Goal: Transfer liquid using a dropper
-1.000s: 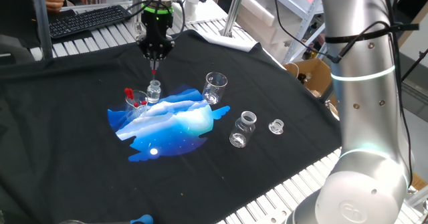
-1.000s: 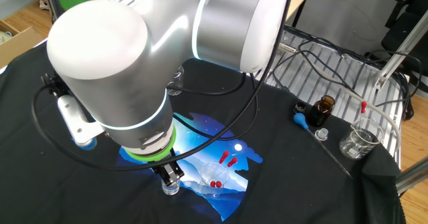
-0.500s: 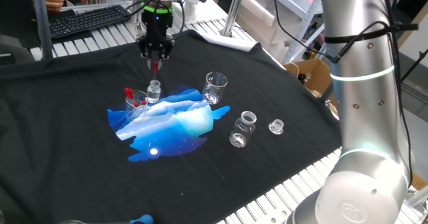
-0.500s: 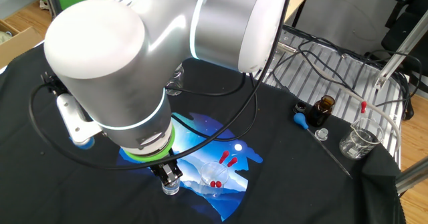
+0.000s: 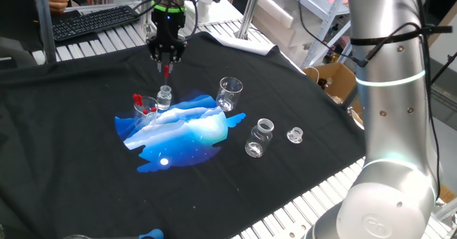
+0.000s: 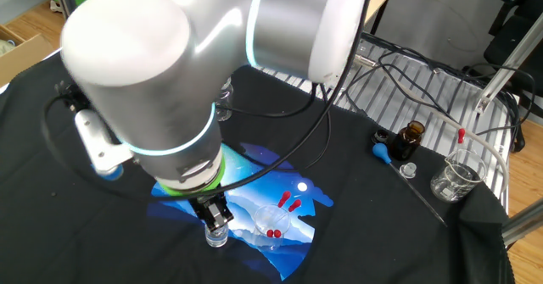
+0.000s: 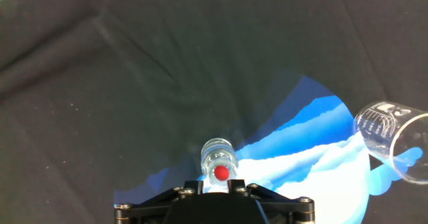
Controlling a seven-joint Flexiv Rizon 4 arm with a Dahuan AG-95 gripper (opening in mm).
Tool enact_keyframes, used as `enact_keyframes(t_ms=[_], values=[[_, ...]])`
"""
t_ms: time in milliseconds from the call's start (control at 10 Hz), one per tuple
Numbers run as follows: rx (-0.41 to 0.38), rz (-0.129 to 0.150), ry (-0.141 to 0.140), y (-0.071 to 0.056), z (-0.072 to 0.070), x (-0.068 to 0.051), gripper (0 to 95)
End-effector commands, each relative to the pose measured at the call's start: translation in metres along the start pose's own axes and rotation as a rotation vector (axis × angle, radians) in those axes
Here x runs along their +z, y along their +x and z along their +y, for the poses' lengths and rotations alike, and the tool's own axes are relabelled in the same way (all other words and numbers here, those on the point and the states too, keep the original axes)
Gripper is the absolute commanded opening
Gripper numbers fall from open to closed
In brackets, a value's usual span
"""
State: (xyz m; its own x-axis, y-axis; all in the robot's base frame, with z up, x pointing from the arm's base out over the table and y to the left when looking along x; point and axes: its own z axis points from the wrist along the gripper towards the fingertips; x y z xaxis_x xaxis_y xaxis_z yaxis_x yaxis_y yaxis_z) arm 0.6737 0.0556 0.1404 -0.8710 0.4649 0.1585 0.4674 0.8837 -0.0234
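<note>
My gripper (image 5: 166, 62) has let go of the dropper (image 5: 166, 71); its red bulb shows between the fingertips and the clear tube stands in a small clear vial (image 5: 164, 96). In the hand view the red bulb (image 7: 221, 174) sits right over the vial's mouth (image 7: 218, 154), just ahead of my gripper (image 7: 218, 184). In the other fixed view my gripper (image 6: 215, 219) hangs just above the vial (image 6: 216, 236).
A small beaker with red-bulbed droppers (image 5: 145, 107) stands left of the vial. A spouted beaker (image 5: 229, 93), a wider vial (image 5: 258, 138) and a cap (image 5: 295, 135) stand to the right. A brown bottle (image 6: 411, 140) and another beaker (image 6: 456, 175) sit at the cloth's edge.
My gripper has opened and risen a little without the dropper, straight above the small vial. Nothing else has moved.
</note>
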Motion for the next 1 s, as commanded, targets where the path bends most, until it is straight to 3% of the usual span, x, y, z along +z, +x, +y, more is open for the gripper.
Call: enact_keyframes(t_ms=[100,200,500,800,1000], values=[[0.003,-0.018,-0.002,0.003,-0.002,-0.002,19.0],[0.004,-0.036,-0.007,0.005,-0.003,-0.003,19.0],[0.004,-0.122,-0.016,0.012,-0.005,-0.002,19.0],[0.003,-0.180,-0.025,0.015,-0.007,0.000,19.0],[0.005,-0.199,-0.020,0.015,-0.007,0.000,19.0]])
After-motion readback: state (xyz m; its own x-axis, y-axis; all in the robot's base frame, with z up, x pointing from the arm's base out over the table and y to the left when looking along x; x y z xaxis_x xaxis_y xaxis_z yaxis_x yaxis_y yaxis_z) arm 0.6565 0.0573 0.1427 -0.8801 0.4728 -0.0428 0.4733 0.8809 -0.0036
